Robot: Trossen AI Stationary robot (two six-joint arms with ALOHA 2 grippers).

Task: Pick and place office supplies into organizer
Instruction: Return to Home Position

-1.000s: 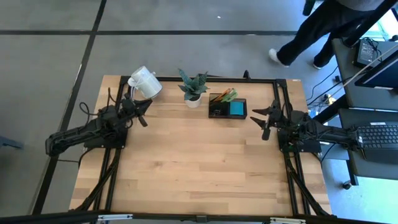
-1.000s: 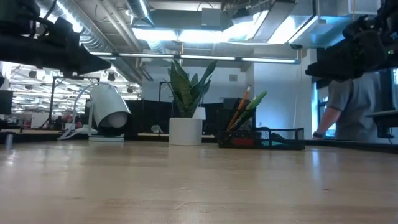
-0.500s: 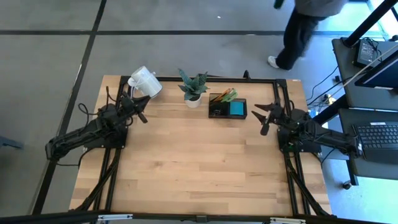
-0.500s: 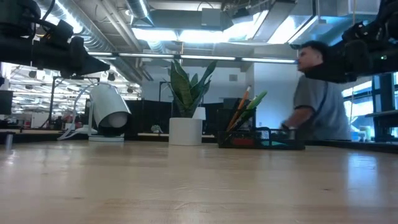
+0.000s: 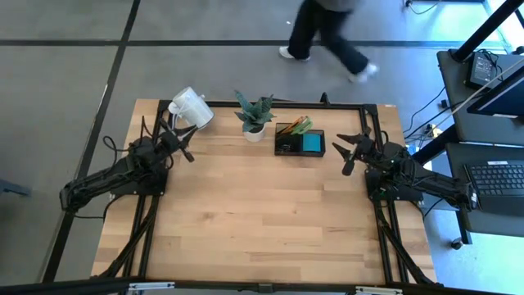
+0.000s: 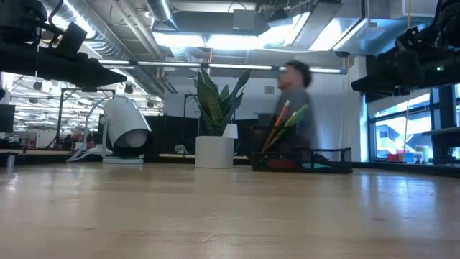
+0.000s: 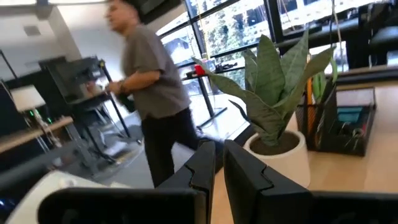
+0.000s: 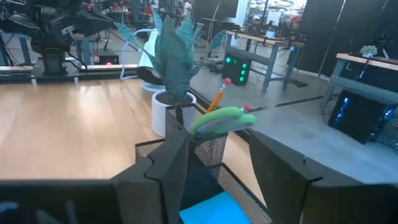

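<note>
At 12 o'clock on the table, the low black mesh organizer (image 5: 286, 151) holds the blue square sticky-note pad (image 5: 312, 143). Right gripper (image 5: 344, 153), at its 3 o'clock, is partly open and empty. Left gripper (image 5: 187, 146), at table 10 o'clock, has fingers nearly together and is empty.

You see the worktop (image 5: 246, 221) from high above and from its edge; both wrist cameras face the plant (image 7: 268, 93)

The high view's top edge cuts a person (image 5: 318, 18) off above the legs; in the low view the person is blurred behind the organizer (image 6: 302, 161).
</note>
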